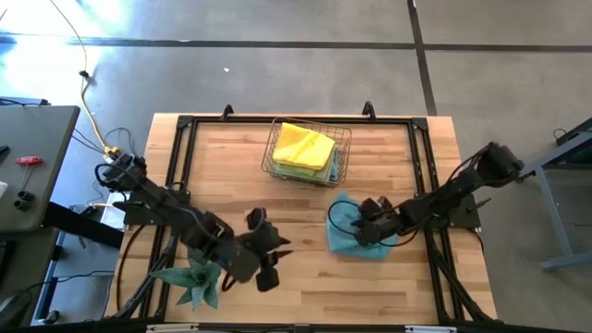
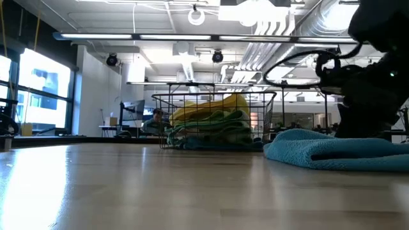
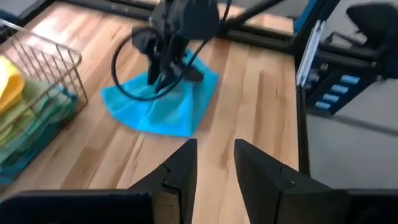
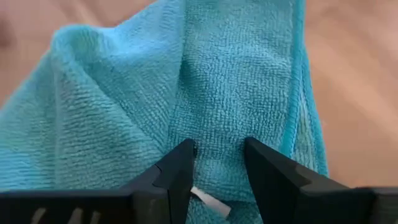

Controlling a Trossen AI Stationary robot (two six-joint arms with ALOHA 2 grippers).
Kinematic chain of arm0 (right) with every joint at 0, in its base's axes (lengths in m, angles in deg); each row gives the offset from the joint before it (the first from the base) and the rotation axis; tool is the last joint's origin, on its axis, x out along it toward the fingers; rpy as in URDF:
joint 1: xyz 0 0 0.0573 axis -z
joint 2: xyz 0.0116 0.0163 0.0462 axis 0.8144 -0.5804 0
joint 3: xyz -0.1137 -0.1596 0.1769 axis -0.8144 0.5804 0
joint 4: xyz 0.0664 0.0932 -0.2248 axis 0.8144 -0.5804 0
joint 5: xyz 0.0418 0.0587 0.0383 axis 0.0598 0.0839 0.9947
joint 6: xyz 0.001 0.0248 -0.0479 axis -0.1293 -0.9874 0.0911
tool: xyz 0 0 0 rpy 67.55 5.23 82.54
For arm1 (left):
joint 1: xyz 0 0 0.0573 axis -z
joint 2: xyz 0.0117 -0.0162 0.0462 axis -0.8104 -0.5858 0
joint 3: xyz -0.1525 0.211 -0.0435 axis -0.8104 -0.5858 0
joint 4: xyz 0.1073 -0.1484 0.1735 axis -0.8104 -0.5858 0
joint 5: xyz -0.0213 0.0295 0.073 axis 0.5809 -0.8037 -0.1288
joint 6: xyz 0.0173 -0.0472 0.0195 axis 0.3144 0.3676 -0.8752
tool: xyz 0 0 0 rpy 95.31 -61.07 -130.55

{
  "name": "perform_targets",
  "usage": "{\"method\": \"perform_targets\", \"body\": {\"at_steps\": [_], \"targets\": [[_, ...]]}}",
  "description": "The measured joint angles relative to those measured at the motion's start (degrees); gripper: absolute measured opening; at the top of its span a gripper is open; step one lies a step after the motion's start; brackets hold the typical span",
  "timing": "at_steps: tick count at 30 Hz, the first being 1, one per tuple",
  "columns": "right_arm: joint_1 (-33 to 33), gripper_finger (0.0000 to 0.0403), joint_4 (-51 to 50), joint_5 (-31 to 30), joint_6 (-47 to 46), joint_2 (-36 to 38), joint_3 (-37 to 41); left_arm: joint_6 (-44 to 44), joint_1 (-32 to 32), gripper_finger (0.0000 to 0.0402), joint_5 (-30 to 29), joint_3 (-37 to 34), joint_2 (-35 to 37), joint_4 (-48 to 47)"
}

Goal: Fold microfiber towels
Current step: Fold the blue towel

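Our right gripper presses narrow fingers on the crumpled blue towel, right of centre in the high view; whether they pinch it we cannot tell. Left gripper, empty, narrowly parted, waits lower centre. The cloth looks soft and light: take a hemmed corner. The wrist and low views show the folds; the high view shows the basket of towels.

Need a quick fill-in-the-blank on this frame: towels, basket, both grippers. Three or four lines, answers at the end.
1. The right gripper is down on the ____ towel lying on the table.
2. The topmost towel in the wire basket is ____.
3. The left gripper has its fingers apart and holds ____.
4. The spiky plant sits beside the ____ arm.

Missing words: blue; yellow; nothing; left
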Motion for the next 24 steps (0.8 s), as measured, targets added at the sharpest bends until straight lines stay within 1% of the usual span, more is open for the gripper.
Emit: {"method": "perform_targets", "body": {"at_steps": [2, 4, 9, 12, 17, 18, 20, 22, 24], "targets": [[-1.4, 0.0138, 3.2, 2.0, -0.6, -2.3, -0.2, 1.1, 1.0, 0.0097, -0.8, 0.0, -0.1, 0.4], [-3.2, 0.0138, 8.7, 3.7, -0.6, -4.2, -0.2, 2.5, 1.5, 0.0097, -1.1, 0.2, -0.2, 0.8], [-6.9, 0.0138, 27.9, 6.5, 2.8, -7.2, 0.4, 4.1, 2.9, 0.0097, -1.5, 0.1, -0.4, 1.7], [-8.4, 0.0138, 41.2, 6.4, 3.6, -9.1, 0.3, 4.1, 3.7, 0.0097, -1.5, 0.1, -0.4, 2.1], [-10.3, 0.0138, 55.4, 4.6, 6.3, -10.7, 0.3, 2.6, 4.5, 0.0097, -1.9, 0.1, -0.4, 2.4], [-10.7, 0.0138, 56.8, 4.1, 6.6, -10.5, 0.2, 2.0, 4.5, 0.0097, -2.2, 0.1, -0.4, 2.4], [-11.6, 0.0138, 56.6, 3.2, 6.9, -9.9, -0.4, 0.6, 4.5, 0.0097, -2.5, 0.1, -0.9, 2.7], [-12.4, 0.0138, 54.0, 2.9, 6.7, -9.4, -1.5, -0.5, 4.5, 0.0097, -2.5, 0.1, -1.5, 2.5], [-13.7, 0.0138, 48.4, 2.9, 5.9, -8.7, -2.6, -0.9, 4.5, 0.0097, -2.6, 0.1, -2.4, 3.2]]}}
